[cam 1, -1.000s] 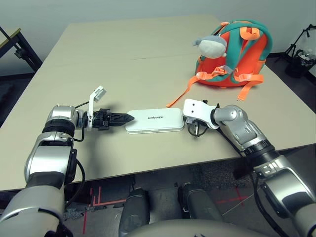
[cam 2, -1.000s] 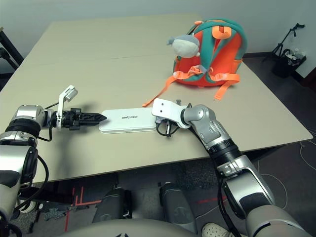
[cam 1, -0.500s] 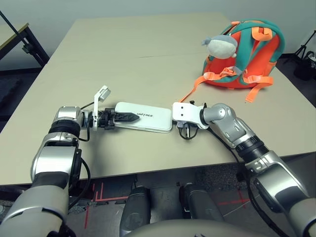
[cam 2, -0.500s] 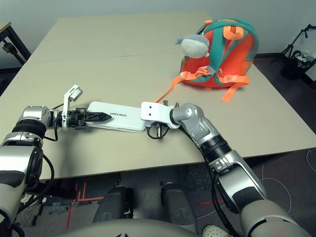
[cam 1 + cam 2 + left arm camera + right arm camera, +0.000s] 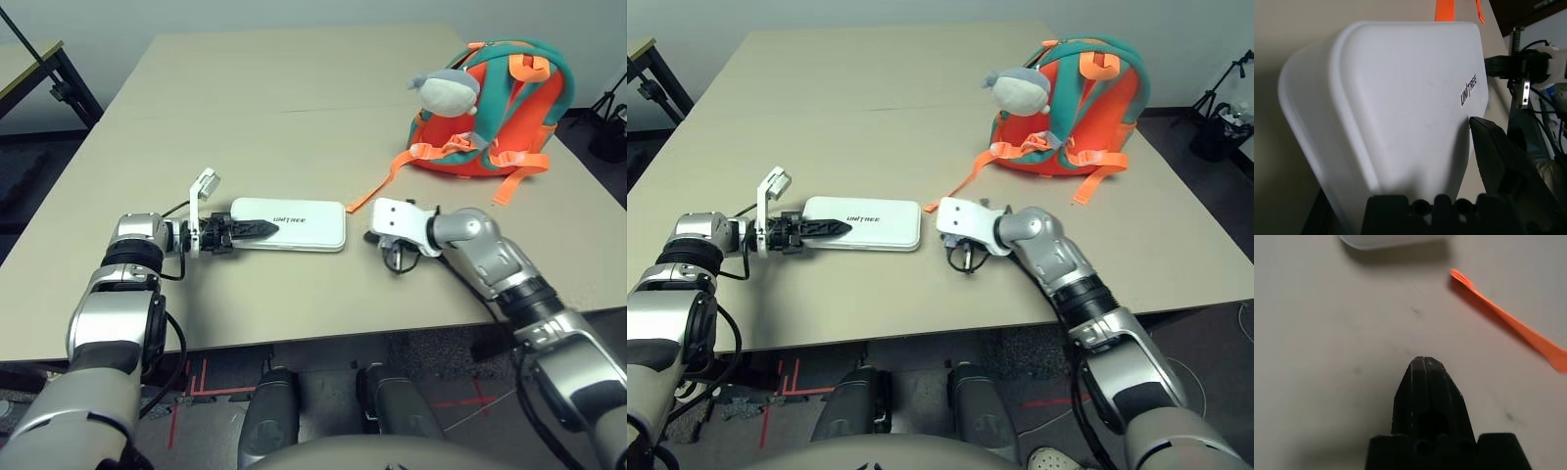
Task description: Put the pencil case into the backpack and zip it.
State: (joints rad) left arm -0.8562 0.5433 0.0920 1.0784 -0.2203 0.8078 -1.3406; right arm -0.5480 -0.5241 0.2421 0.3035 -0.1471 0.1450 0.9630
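Left gripper (image 5: 257, 231) low over the counter (image 5: 245, 98) near its near-left edge, pointed along the counter toward the right. Fingers (image 5: 1498, 156) spread around the left short end of the pencil case (image 5: 292, 224): one black finger lying over the case's top face, case end filling the gap in the left wrist view. Whether actually clamped or just straddling: couldn't tell.

Pencil case flat on the counter, near-edge side, left of centre, long axis roughly parallel to the near edge, "UNITREE" lettering up. Not in the backpack.

Right gripper (image 5: 1422, 363) beside the case's right end, apart from it, a strip of bare counter between. Fingers pressed together into one black tip in the right wrist view, holding nothing, hovering just over bare counter. White wrist housing (image 5: 397, 217) above it.

Loose orange strap (image 5: 384, 186) trailing from the backpack across the counter, its free end lying between the case's right end and the right gripper, touching neither.

Backpack (image 5: 505, 108) farther back toward the far-right corner, well apart from the case, strap side facing the robot, orange body with teal trim. Grey plush charm (image 5: 446, 90) resting against its upper left. Zipper state not readable.
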